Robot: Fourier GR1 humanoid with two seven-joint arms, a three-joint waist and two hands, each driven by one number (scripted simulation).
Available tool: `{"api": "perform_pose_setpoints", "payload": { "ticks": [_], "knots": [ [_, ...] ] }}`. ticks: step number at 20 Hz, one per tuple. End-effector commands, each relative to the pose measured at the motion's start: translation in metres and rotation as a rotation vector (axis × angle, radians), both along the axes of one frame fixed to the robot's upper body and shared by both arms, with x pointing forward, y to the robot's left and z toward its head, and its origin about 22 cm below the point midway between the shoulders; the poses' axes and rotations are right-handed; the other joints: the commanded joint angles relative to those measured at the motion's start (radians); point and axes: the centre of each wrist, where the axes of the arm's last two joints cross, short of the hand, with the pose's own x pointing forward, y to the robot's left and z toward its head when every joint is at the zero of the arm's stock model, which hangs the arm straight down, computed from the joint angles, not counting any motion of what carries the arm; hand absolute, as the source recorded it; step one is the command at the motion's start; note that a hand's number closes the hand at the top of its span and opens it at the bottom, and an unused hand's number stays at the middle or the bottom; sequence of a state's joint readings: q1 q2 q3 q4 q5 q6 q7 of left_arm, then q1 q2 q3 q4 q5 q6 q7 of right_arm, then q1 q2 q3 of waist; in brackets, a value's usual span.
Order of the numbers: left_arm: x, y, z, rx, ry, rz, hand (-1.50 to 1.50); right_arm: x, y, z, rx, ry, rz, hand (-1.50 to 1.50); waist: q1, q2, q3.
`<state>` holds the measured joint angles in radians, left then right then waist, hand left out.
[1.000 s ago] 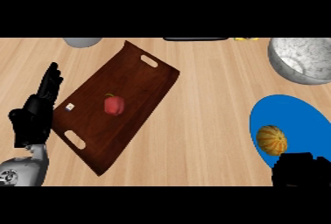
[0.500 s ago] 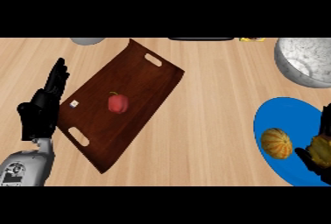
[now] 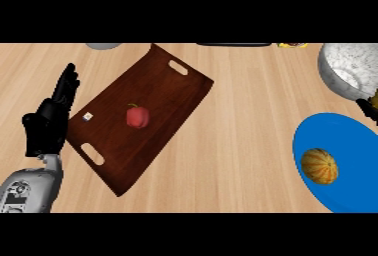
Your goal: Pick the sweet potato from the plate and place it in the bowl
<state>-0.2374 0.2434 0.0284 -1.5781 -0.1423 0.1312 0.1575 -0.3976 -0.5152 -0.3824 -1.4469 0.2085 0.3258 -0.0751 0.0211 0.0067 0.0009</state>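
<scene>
You're looking down on a pale wooden bench point(image 3: 229, 150). At its right edge sits a blue plate point(image 3: 332, 150), and on the plate's lower part lies a melon point(image 3: 320, 165), orange with pale stripes, with nothing touching it. Above the plate, at the bench's top right corner, you see the grey speckled bowl point(image 3: 347, 67), partly cut off by the view. Your right hand point(image 3: 368, 107) shows only as a dark sliver at the right edge, between bowl and plate; you cannot tell how its fingers stand. Your left hand point(image 3: 50, 117) rests at the left edge, fingers straight and pointing up, holding nothing. Just beside it lies a dark brown tray point(image 3: 159, 107), set at a slant, with a red pepper point(image 3: 137, 116) near its middle.
</scene>
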Motion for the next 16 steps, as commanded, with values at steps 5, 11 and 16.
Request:
{"api": "perform_pose_setpoints", "payload": {
  "ticks": [5, 11, 16],
  "knots": [
    [0.002, -0.010, -0.001, -0.016, -0.008, -0.034, 0.00, 0.044, -0.047, -0.019, -0.142, -0.105, -0.168, 1.50, 0.038, 0.015, 0.002],
    [-0.001, -0.017, 0.010, -0.006, -0.023, -0.060, 0.00, 0.052, -0.066, -0.042, -0.321, -0.117, -0.293, 1.50, 0.058, 0.019, 0.004],
    [-0.003, -0.025, 0.003, 0.004, -0.019, -0.062, 0.00, 0.062, -0.072, -0.049, -0.327, -0.080, -0.341, 1.50, 0.072, 0.027, 0.005]
  ]
}}
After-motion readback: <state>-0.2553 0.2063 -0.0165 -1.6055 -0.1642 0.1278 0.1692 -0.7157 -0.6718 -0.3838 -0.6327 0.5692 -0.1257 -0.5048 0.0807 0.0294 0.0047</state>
